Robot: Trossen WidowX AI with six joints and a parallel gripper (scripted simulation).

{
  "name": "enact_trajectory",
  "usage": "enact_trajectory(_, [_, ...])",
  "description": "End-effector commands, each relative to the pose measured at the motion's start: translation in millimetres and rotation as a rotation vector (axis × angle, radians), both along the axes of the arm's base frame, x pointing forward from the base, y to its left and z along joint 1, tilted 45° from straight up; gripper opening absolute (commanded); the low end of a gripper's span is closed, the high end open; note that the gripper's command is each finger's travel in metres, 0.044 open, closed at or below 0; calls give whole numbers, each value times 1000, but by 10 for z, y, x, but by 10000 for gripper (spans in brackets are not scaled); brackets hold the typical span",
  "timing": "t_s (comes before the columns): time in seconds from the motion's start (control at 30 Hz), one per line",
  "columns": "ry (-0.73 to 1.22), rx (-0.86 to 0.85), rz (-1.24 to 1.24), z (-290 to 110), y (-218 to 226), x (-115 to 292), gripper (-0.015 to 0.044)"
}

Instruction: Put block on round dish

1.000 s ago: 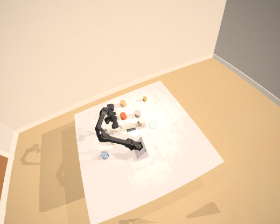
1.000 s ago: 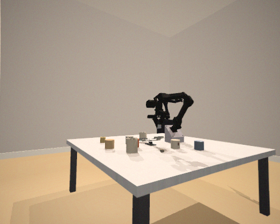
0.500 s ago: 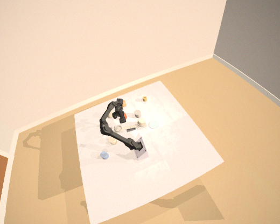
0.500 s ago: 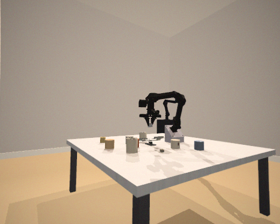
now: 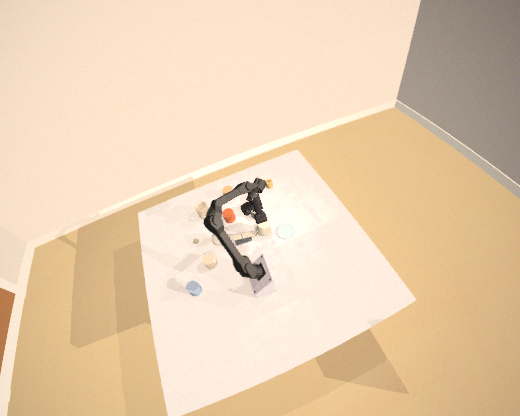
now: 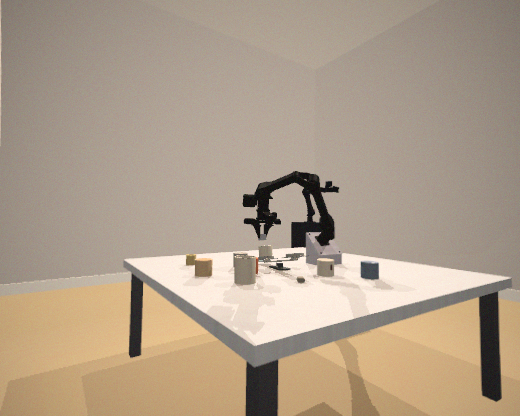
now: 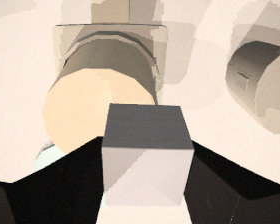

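Near the middle of the overhead frame, the arm's gripper point(image 5: 261, 218) point(image 6: 263, 233) point(image 7: 143, 147) is closed on the grey block point(image 6: 263, 237) point(image 7: 147, 155) — clasped between both fingers in the wrist view. In the exterior frame the block hangs above a pale cup point(image 5: 264, 228) point(image 6: 265, 250) point(image 7: 98, 107), which stands upright on one end of the balance point(image 5: 243, 241) point(image 6: 280, 267) point(image 7: 162, 42). Just right of that cup in the overhead frame lies the round dish point(image 5: 285, 231) point(image 7: 47, 158) — the block's exact height over the cup is hard to judge. A red cylinder point(image 5: 228, 215) point(image 6: 256, 265) stands left of centre overhead; a blue one point(image 5: 194, 288) point(image 6: 369, 270) stands lower left.
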State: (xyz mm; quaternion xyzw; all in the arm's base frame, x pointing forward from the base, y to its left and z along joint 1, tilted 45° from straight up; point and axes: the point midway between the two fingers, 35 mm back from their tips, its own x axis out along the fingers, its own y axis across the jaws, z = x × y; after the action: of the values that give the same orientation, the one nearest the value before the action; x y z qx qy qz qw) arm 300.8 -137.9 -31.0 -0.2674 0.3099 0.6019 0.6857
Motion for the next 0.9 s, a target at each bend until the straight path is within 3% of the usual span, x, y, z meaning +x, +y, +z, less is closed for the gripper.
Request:
enact_trajectory(0.0, [-2, 1, 3, -370, -189, -167, 0])
enact_trajectory(0.3, [-8, 25, 12, -1206, -427, -686, 0])
enact_trajectory(0.87, [-10, 30, 13, -1567, -142, -694, 0])
